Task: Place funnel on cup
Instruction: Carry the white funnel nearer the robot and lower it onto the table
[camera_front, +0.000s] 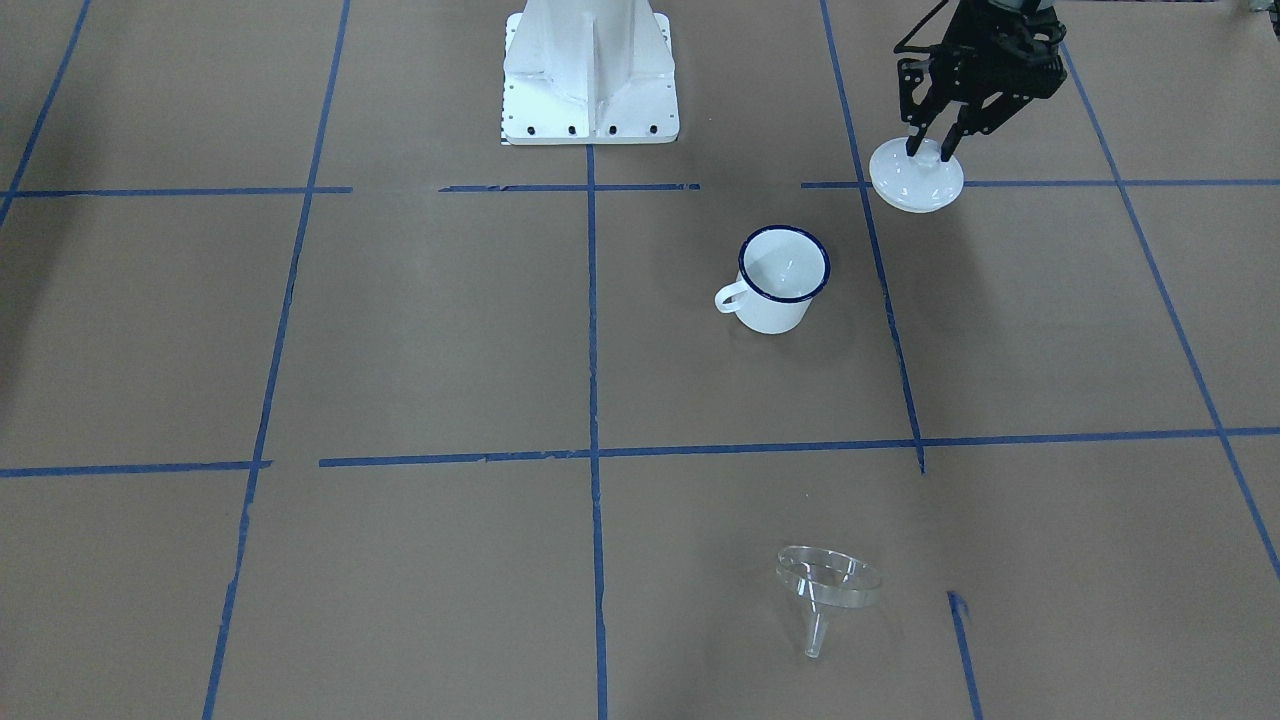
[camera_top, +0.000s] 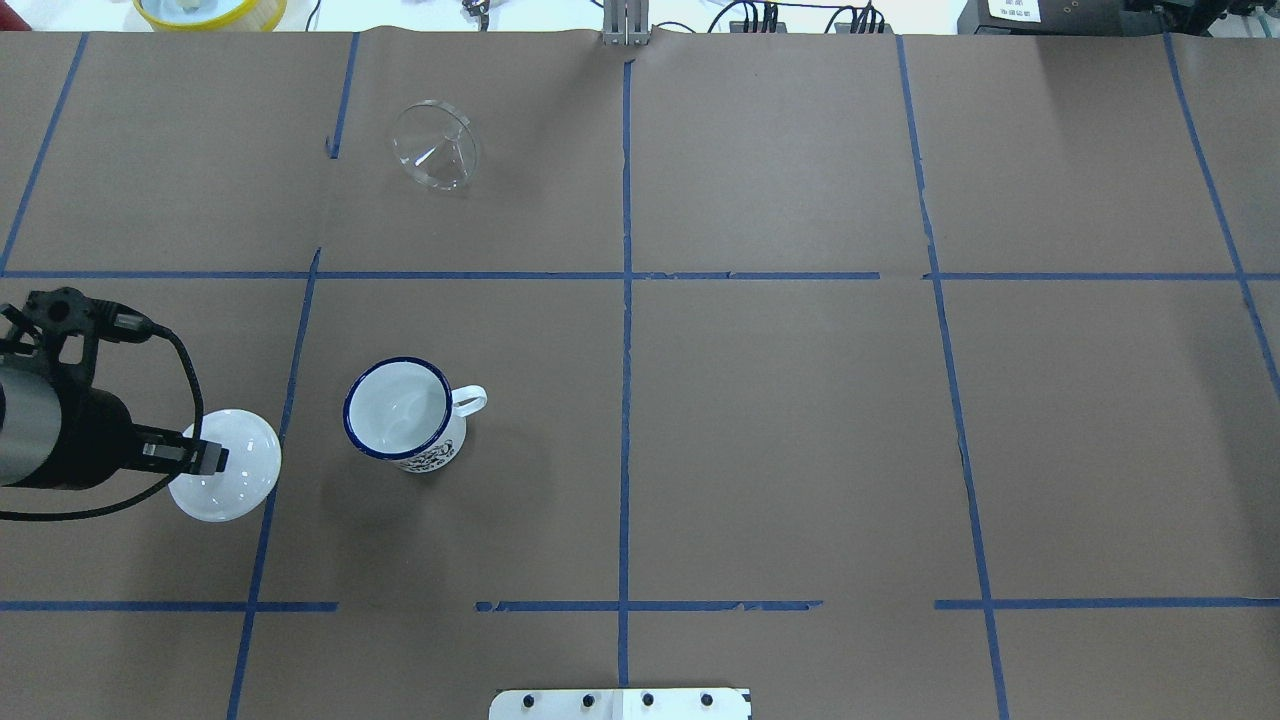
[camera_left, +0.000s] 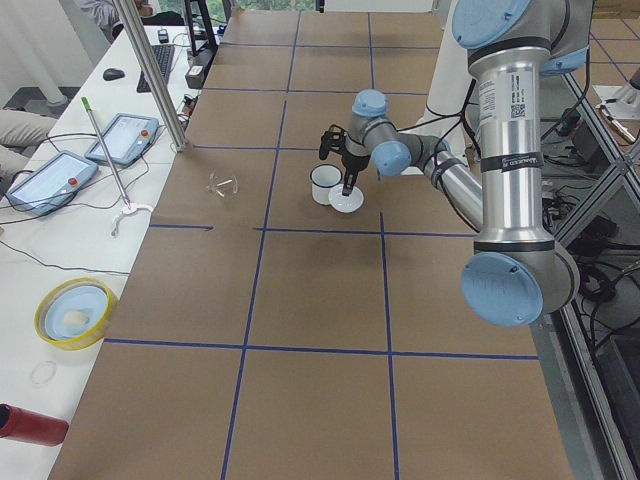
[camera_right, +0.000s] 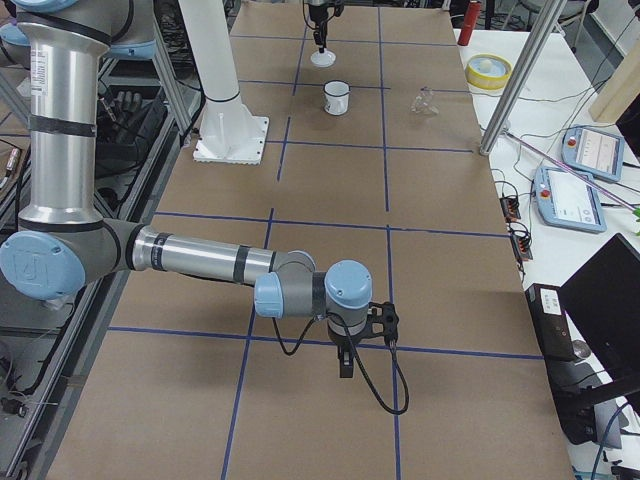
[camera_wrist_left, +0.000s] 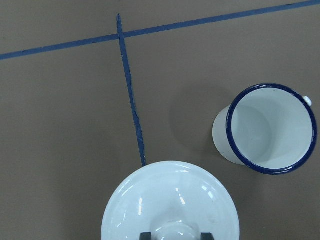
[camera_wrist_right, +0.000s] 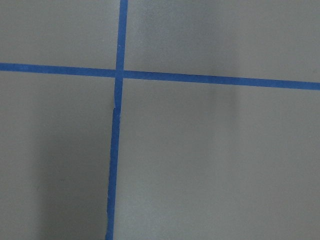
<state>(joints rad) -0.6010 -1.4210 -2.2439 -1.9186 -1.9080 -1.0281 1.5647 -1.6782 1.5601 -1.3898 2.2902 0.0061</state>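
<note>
We saw a brown desk (camera_top: 800, 440) marked into squares by blue tape lines (camera_top: 626, 450). The cup (camera_top: 398, 412), a white enamel mug with a dark blue rim, stood upright on the robot's left half of the desk, its loop handle pointing toward the robot's right. The funnel (camera_top: 437, 148), clear and colourless, lay tipped on its side well apart from the cup, near the desk's far edge, resting on its wide rim and spout tip, the spout pointing away from the robot. The left hand (camera_front: 931, 152) was closed narrowly on the knob of a white domed lid (camera_front: 917, 185), one finger on each side, holding the lid just beside the cup, opposite the handle and apart from it. The lid hung in the air, clear of the desk. The right hand (camera_right: 345, 362) hung low over a tape crossing toward the robot's right end, and we could not tell whether it was open or closed
</note>
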